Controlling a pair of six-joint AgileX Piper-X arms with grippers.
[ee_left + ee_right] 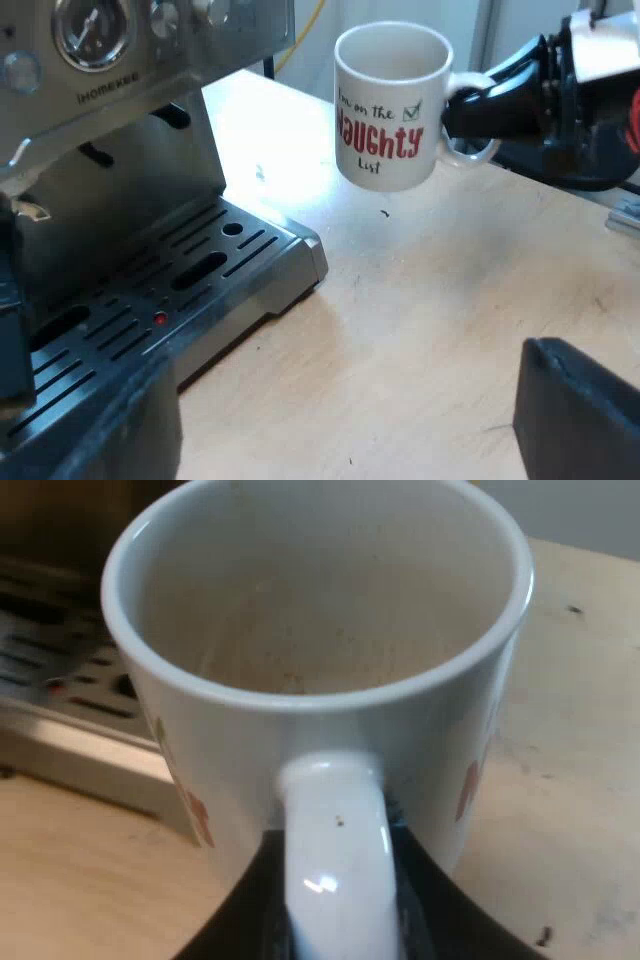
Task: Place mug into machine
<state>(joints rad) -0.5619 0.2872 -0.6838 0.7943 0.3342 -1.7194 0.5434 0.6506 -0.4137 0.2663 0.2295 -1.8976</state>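
**Mug held by its handle, clear of the drip tray**

Nearest in the left wrist view, the left gripper [345,390] has its two black fingers [580,410] spread wide and holds nothing. Bare pale bench [430,300] lies between them. Just beyond stands the espresso machine [120,180]. Its drip tray [200,280] has a slotted grille with a small red dot [160,318] among the slots, and its rounded corner juts toward open bench. The recess above the tray is open, with a dark spout [170,115] overhanging it. Higher on the front panel are a pressure gauge [92,30] and the lettering "iHOMEKEE" [108,88].

Farther off, the white mug [392,105] is upright, apart from the tray's corner with bare bench between them, and near an edge of the bench. It looks lifted off the surface, though I cannot be sure. Its side reads "on the" beside a green ticked box, then "NAUGHTY" in red, then "List". The right gripper [470,105] is at its handle.

In the right wrist view, the right gripper [338,900] is closed on the mug's handle [335,840], with a black finger [240,910] on each side. The mug [320,710] shows brown specks inside. Past it lies the tray's grille, with open bench on the mug's other side running to an edge.
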